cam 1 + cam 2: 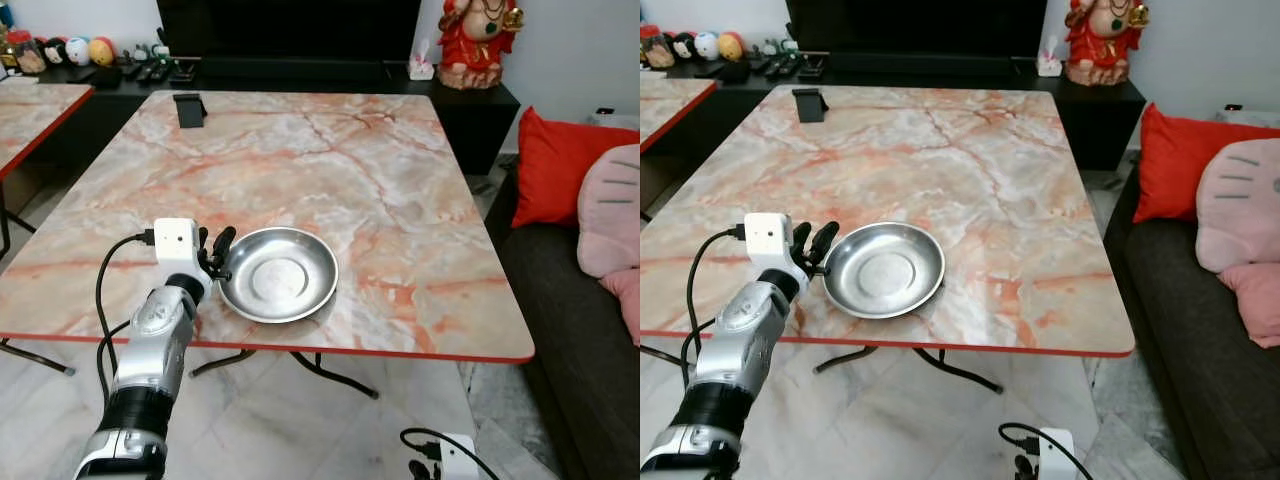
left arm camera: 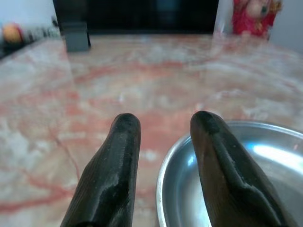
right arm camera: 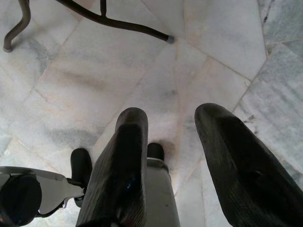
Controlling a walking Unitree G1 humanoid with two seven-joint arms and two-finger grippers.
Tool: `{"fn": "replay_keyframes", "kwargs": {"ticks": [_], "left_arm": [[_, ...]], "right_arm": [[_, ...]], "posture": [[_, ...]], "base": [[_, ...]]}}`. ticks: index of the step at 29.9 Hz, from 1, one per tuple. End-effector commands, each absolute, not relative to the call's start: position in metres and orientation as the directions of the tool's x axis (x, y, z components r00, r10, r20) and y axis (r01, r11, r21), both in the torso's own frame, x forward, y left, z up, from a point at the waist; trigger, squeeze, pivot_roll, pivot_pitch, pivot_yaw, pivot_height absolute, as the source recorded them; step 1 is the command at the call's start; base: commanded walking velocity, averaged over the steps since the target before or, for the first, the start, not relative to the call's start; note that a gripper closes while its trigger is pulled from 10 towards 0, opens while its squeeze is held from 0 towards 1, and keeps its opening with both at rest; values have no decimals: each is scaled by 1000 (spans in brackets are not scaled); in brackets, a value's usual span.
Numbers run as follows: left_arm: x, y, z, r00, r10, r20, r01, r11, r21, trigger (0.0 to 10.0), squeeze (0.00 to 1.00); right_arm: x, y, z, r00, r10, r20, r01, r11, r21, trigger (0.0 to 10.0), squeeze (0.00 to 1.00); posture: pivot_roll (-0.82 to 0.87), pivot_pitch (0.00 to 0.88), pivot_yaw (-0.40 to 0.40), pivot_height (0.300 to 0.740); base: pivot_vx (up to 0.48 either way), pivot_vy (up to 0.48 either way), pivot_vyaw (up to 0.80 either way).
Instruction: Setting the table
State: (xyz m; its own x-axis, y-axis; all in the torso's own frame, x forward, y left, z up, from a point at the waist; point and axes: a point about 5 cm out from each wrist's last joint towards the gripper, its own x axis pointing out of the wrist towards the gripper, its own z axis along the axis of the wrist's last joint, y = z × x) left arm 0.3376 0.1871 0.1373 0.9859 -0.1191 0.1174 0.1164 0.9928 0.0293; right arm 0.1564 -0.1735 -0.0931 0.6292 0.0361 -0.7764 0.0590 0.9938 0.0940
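Left eye view: the left pincer [image 1: 217,252] reaches over the near edge of the marble-patterned tabletop [image 1: 300,160], its black fingers spread apart at the rim of a shallow steel plate [image 1: 278,273]. The plate lies flat just to the pincer's right, close to the tabletop's near edge, and its rim sits at the fingertips. Well beyond the pincer, at the far side of the tabletop, stands a small dark phone stand [image 1: 189,109]. Farther still, on a dark low cabinet [image 1: 480,105], stands a red figurine [image 1: 478,40]. Far off to the pincer's right is a dark sofa [image 1: 570,330] with a red cushion [image 1: 560,165] and a pink cushion [image 1: 610,210].

Right eye view: the same layout; the white camera block [image 1: 767,240] on the left wrist sits just behind the fingers.

Left wrist view: the two fingers [image 2: 118,161] stand apart with the plate's rim between them, one finger over the bare tabletop, the other over the plate's hollow. Whether they touch the rim I cannot tell.

Right wrist view: the right pincer [image 3: 170,123] hangs idle, fingers parted, above a pale marble floor [image 3: 94,75], with a black table leg [image 3: 113,21] on the floor beyond it.
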Motion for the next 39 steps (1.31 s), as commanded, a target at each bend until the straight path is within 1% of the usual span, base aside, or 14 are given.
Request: {"fn": "replay_keyframes", "kwargs": {"ticks": [1,3,5,10,19,28,34,39], "left_arm": [[332,182,139,973,-143,181,129,988,89,10000,0],[331,181,139,969,-152,193,132,985,110,10000,0],[330,177,142,963,-158,220,138,985,102,10000,0],[328,173,137,955,-196,221,162,973,164,10000,0],[328,169,133,952,-203,230,169,973,160,10000,0],[329,166,132,948,-203,244,168,973,158,10000,0],[329,172,134,950,-180,254,143,978,155,10000,0],[330,173,133,952,-178,250,142,977,157,10000,0]], "right_arm": [[152,-171,-95,625,35,-780,60,994,93,10000,0],[152,-171,-95,626,35,-779,60,994,93,10000,0],[151,-170,-95,626,34,-779,60,994,92,10000,0],[153,-170,-94,633,23,-774,64,995,82,10000,0],[151,-171,-95,625,3,-780,80,994,68,10000,0],[149,-169,-96,624,5,-781,84,994,73,10000,0],[148,-168,-96,625,11,-781,58,997,60,10000,0],[147,-167,-96,635,13,-773,86,992,87,10000,0]], "posture": [[52,0,-7,740],[51,0,-7,740],[51,0,-7,740],[41,0,-5,740],[27,0,-6,740],[29,0,-2,740],[29,0,1,740],[27,0,6,740]], "base": [[0,0,0],[0,0,0],[0,0,0],[0,0,0],[0,0,0],[0,304,0],[0,320,0],[0,318,0]]}}
